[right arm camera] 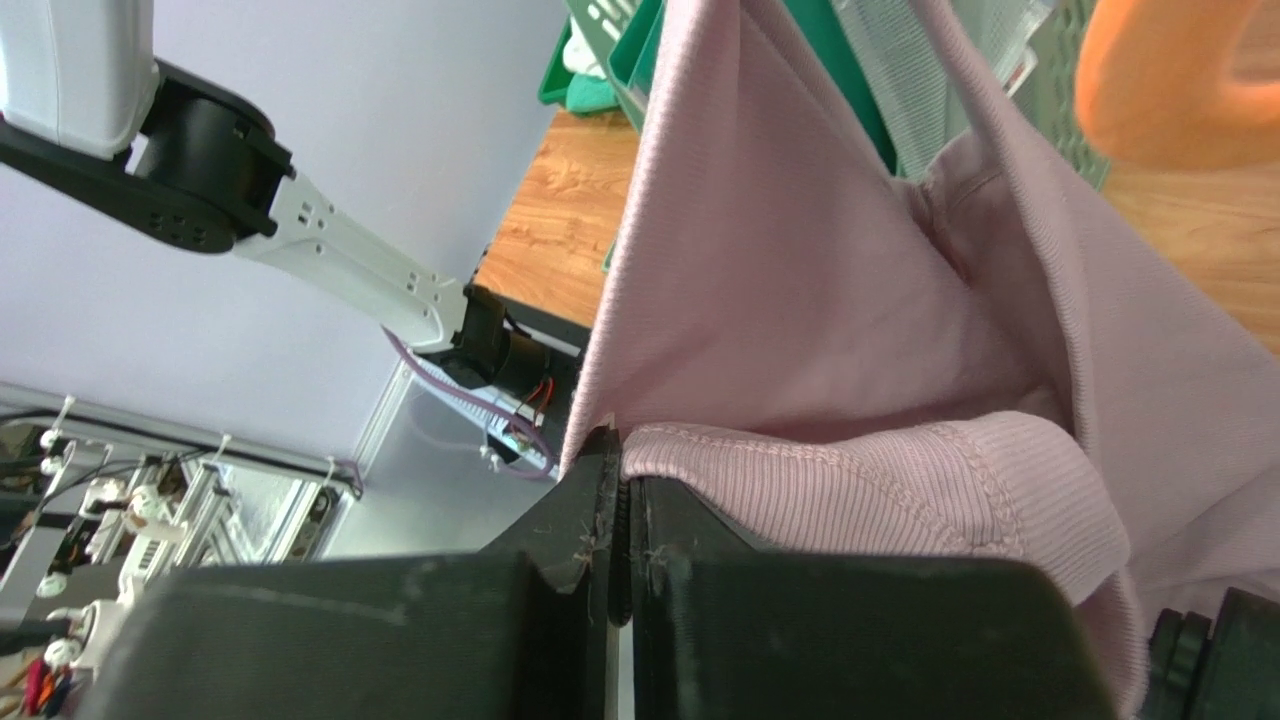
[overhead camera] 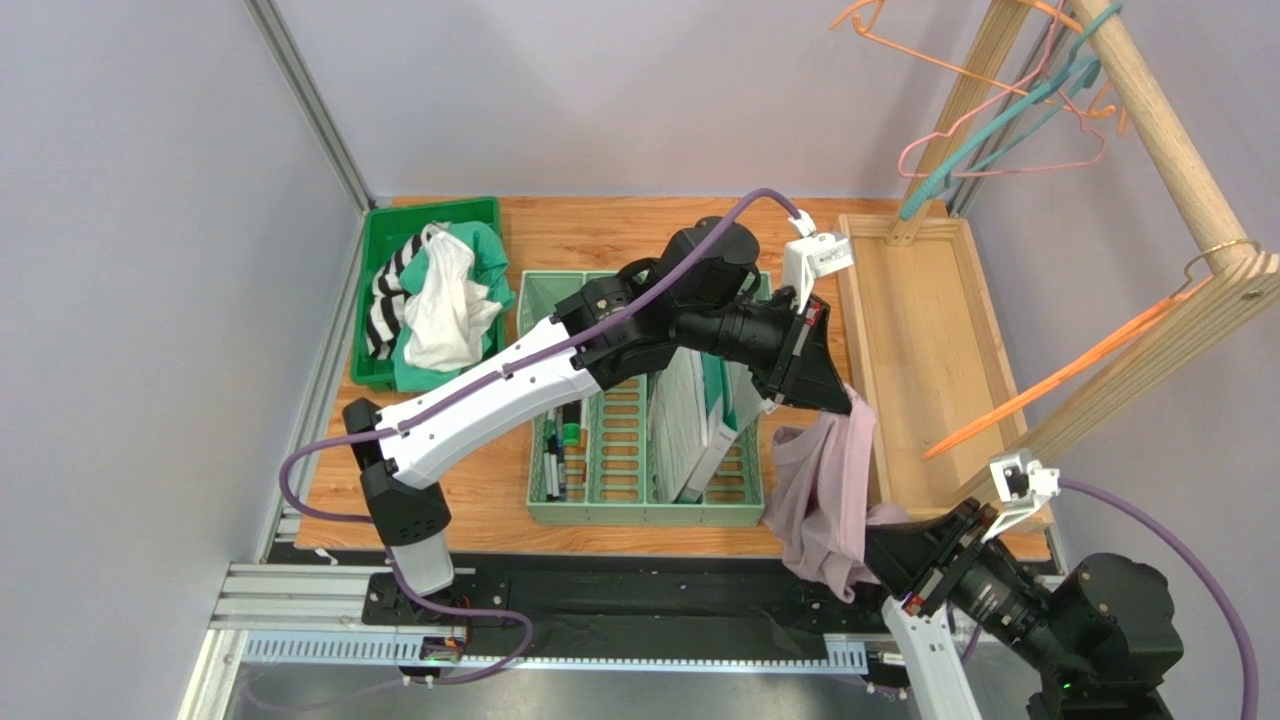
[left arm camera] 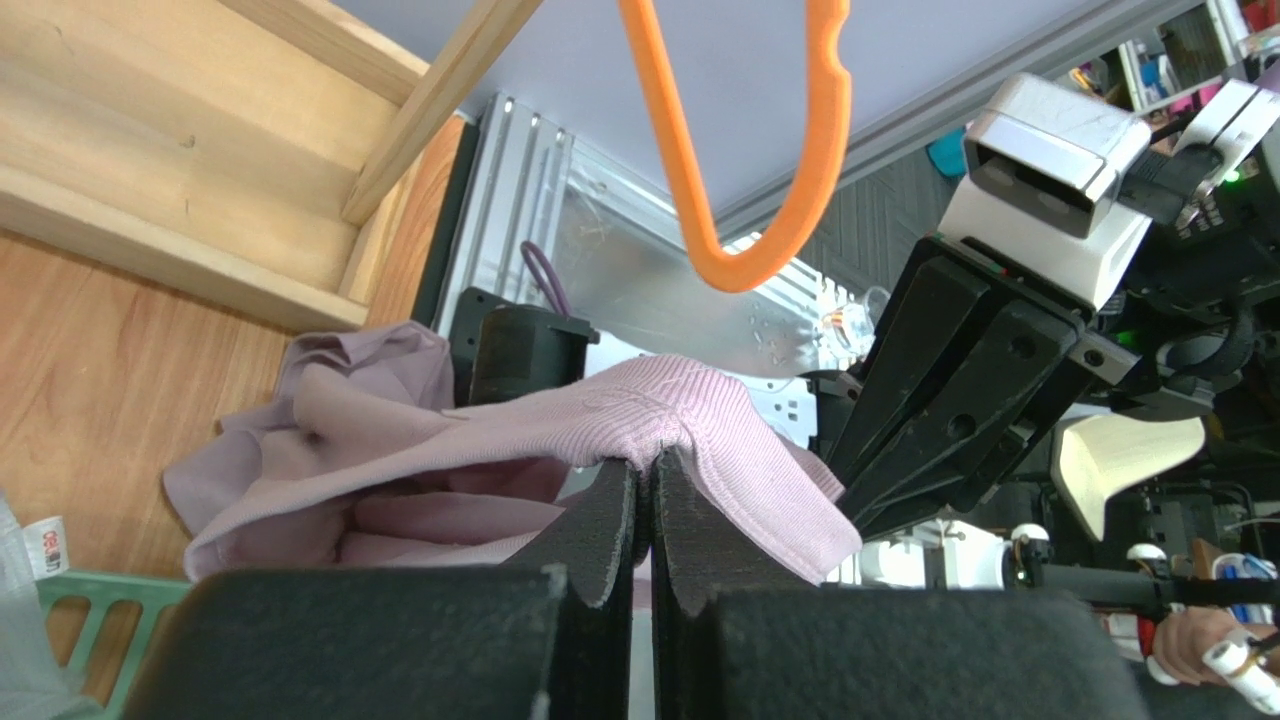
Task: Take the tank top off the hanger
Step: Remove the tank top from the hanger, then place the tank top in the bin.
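A: Big stuff first, what was there?
B: Wooden table (overhead camera: 631, 225), with a wooden rack (overhead camera: 1187, 158) on its right side. Pale green basket (overhead camera: 646, 512) mid-table, and a dark green bin (overhead camera: 428, 212) of clothes at back left.
A: Tank top?
B: The pink tank top (overhead camera: 827, 495) hung bunched in the air over the table's near right part, strung between both arms. It was not on the orange hanger (overhead camera: 1052, 383). That hung bare from the rack, its low tip just beside the cloth.
A: Jaws?
B: Left gripper (left arm camera: 649, 488) was pressed together on a ribbed fold at the upper end. Right gripper (right arm camera: 624, 503) was also clamped tight, pinching a stitched hem at the lower end.
A: Wrist views agree?
B: Yes, fabric was nipped between the fingers in both.
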Controlling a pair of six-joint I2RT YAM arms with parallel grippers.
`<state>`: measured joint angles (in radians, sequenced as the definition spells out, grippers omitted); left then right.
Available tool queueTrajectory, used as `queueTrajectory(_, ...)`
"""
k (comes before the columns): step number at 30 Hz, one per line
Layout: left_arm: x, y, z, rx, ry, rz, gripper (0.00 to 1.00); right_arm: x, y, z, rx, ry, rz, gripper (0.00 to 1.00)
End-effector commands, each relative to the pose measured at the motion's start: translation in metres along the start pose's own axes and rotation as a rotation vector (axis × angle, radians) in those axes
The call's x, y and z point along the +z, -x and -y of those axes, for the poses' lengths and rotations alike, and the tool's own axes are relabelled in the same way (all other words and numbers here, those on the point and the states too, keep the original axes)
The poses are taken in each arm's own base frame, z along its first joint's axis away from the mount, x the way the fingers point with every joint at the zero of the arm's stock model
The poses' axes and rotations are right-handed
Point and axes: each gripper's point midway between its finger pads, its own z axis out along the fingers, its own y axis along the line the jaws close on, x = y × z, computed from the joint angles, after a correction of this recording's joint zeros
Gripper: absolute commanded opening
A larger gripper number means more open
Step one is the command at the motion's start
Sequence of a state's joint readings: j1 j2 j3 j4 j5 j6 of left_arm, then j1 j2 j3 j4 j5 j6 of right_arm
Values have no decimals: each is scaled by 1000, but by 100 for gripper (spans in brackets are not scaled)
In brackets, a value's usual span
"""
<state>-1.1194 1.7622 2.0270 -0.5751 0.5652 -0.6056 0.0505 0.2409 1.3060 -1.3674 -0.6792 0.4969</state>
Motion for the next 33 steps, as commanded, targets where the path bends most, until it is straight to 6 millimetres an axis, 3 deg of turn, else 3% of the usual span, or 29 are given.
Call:
queueTrajectory(1,-12,34,33,65,-70,101,0,9,42,-2,-17,-66,38,0)
queueTrajectory(6,-6,48,31,59,-62,126,0,24,103,-23,-79,-29,99,0)
queueTrajectory(8,-6,58,35,61,-77,148,0,26,115,-33,-101,3,98,0)
queueTrajectory(13,-11,75,57,110,-166,185,0,40,140,-34,-125,3,93,0)
queueTrajectory(17,-14,82,67,136,-213,209,0,46,152,-27,-121,-40,101,0)
queueTrajectory(23,-20,100,54,111,-192,261,0,52,147,4,-69,-163,112,4)
queueTrajectory(27,-21,102,60,102,-227,263,0,55,161,6,-44,-170,179,6)
queueTrajectory(31,-25,103,65,103,-247,262,0,59,176,2,-86,-169,186,15)
queueTrajectory(33,-28,107,66,96,-251,272,0,58,175,2,-126,-165,176,24)
